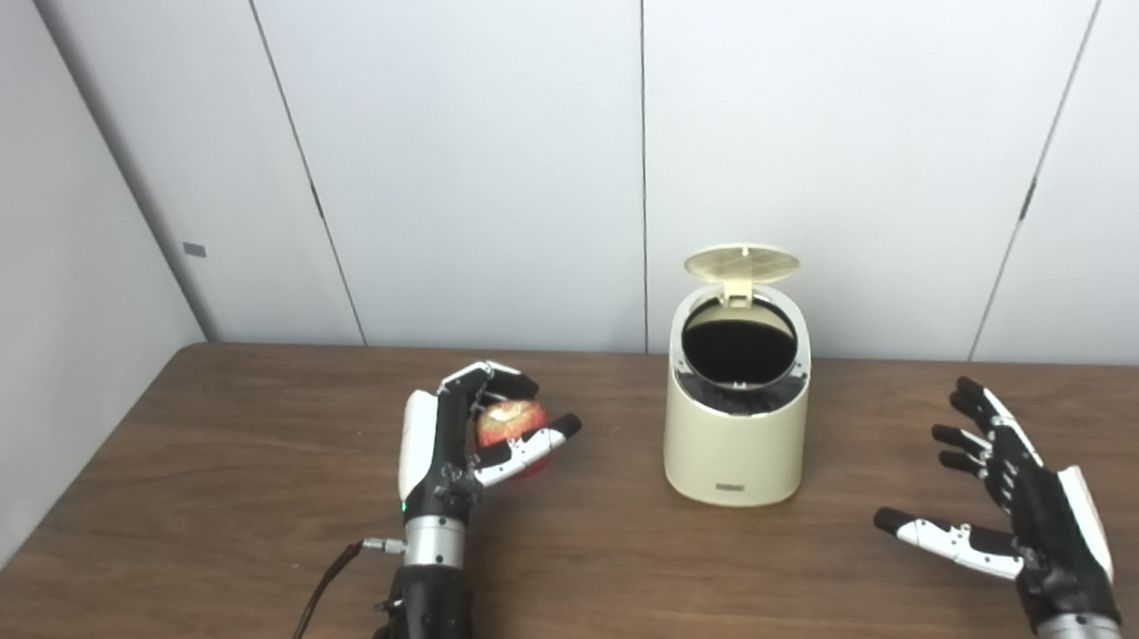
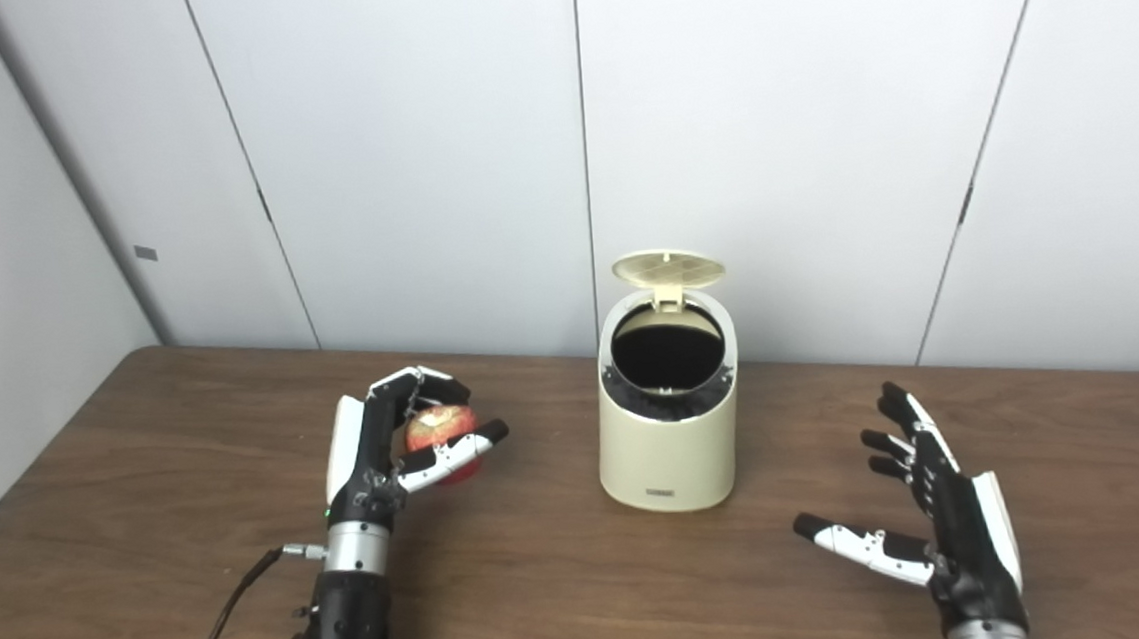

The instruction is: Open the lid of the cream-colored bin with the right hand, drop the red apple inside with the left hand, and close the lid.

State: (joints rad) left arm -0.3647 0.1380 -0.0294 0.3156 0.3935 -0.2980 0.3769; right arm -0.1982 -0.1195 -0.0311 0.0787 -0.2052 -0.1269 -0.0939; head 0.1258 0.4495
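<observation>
Cream-colored cylindrical plastic bin (image 1: 738,428) stands on the wooden worktop (image 1: 192,506), lid (image 1: 741,264) raised. Left hand (image 1: 467,437) grasps the red apple (image 1: 509,422); the bin mouth lies to its right and higher. Right hand (image 1: 1018,499) is released, fingers spread, beside the bin.

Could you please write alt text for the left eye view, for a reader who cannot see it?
A black-and-white robot left hand grips a red apple just left of a cream-colored cylindrical bin whose round lid stands hinged open. The right hand hovers open and empty to the bin's right, above the brown wooden table, with white wall panels behind.
</observation>
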